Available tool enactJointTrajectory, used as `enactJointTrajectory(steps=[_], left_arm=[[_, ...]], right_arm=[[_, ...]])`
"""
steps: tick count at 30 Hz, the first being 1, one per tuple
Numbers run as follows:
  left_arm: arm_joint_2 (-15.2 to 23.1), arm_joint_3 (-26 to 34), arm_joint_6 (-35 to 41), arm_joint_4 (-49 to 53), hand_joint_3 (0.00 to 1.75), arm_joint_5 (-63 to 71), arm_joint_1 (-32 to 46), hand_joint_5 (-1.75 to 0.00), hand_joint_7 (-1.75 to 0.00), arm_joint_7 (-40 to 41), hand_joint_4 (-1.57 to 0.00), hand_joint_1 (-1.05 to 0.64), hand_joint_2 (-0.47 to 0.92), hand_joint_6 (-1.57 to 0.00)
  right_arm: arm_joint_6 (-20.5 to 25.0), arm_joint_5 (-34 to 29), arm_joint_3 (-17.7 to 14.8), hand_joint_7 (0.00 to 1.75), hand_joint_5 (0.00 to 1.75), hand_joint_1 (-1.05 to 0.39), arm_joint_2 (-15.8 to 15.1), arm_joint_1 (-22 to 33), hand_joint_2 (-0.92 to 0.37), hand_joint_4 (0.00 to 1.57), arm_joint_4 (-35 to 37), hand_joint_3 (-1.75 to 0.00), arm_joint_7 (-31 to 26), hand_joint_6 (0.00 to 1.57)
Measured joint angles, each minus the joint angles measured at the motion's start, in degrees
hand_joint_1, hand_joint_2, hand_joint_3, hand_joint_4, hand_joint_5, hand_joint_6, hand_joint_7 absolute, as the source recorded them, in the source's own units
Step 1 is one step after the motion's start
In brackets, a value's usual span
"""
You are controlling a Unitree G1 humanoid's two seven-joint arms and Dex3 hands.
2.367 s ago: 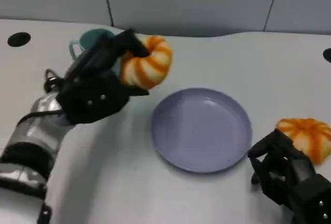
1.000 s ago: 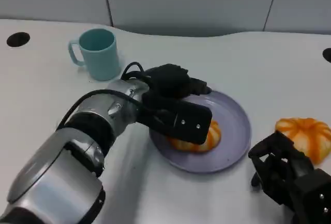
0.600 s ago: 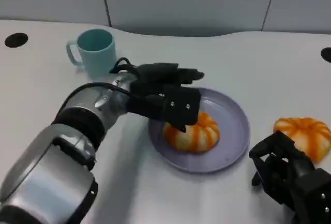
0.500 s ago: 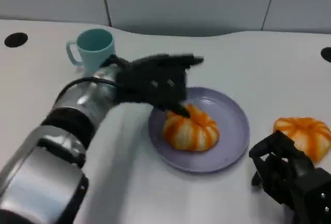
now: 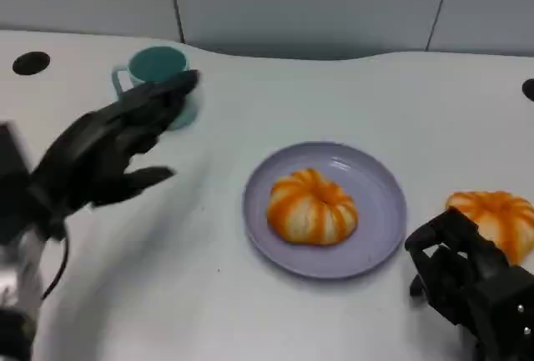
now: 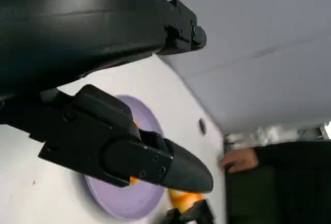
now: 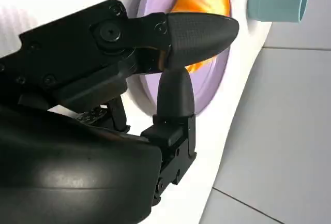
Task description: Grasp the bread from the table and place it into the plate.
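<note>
Your plate (image 5: 380,232) near the table (image 5: 334,102) centre, bread (image 5: 311,207) resting in it, a second bread (image 5: 499,220) right of the plate, your right hand (image 5: 471,286) just before that, mug (image 5: 157,77) behind and left, your left hand (image 5: 104,152) in front of the mug

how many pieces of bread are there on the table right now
2. One bread sits in the purple plate. The second bread lies on the table right of the plate, just behind the right hand, which partly hides it.
</note>
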Motion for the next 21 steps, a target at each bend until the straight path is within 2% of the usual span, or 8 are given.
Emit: enactJointTrajectory(steps=[2, 6, 7, 9, 11, 12, 15, 21], left_arm=[[-0.1, 1.1, 1.1, -4.0, 0.16, -1.2, 5.2, -0.82, -0.07, 0.6, -0.40, -0.68, 0.92, -0.49], [-1.8, 1.5, 4.3, -7.4, 0.14, -2.7, 12.5, -1.00, -0.10, 2.1, -0.38, -0.64, 0.92, -0.57], [-2.0, 1.5, 4.9, -7.9, 0.12, -2.7, 13.0, -1.22, -0.27, 2.3, -0.37, -0.60, 0.92, -0.62], [-2.1, 1.7, 7.9, -10.4, 0.12, -3.0, 14.4, -1.53, -0.90, 4.3, -0.37, -0.53, 0.92, -0.53], [-2.1, 1.6, 12.5, -12.2, 0.08, -2.7, 16.9, -1.66, -1.18, 7.1, -0.39, -0.49, 0.92, -0.49], [-2.1, 1.3, 14.7, -12.8, 0.05, -2.2, 18.4, -1.71, -1.40, 8.2, -0.45, -0.44, 0.92, -0.44], [-2.1, 0.7, 18.6, -14.1, 0.05, -0.5, 21.2, -1.74, -1.70, 11.3, -0.56, -0.34, 0.92, -0.39], [-3.2, 1.2, 22.3, -13.6, 0.10, -0.5, 21.0, -1.75, -1.75, 16.0, -0.63, -0.31, 0.92, -0.43]], right_arm=[[0.0, 0.0, 0.0, 1.74, 1.75, -0.29, 0.0, 0.0, -0.92, 0.64, 0.0, -0.42, 0.0, 0.38], [0.0, 0.0, 0.1, 1.74, 1.75, -0.29, 0.0, 0.1, -0.92, 0.64, 0.0, -0.42, -0.1, 0.38], [0.0, 0.0, 0.1, 1.74, 1.75, -0.29, 0.0, 0.1, -0.92, 0.63, 0.0, -0.42, -0.1, 0.38], [0.0, 0.0, 0.1, 1.74, 1.75, -0.30, 0.0, 0.0, -0.92, 0.63, 0.0, -0.42, -0.1, 0.39], [-0.2, 0.1, 0.1, 1.73, 1.75, -0.29, 0.0, 0.0, -0.92, 0.63, 0.1, -0.43, -0.1, 0.39], [-0.2, 0.1, 0.1, 1.73, 1.75, -0.29, -0.1, 0.1, -0.92, 0.63, 0.2, -0.43, -0.1, 0.38], [-0.2, 0.0, 0.1, 1.72, 1.75, -0.31, -0.3, 0.0, -0.92, 0.62, 0.2, -0.43, -0.1, 0.38], [0.0, 0.1, 0.2, 1.71, 1.75, -0.31, -0.4, -0.3, -0.92, 0.60, 0.2, -0.44, -0.1, 0.38]])
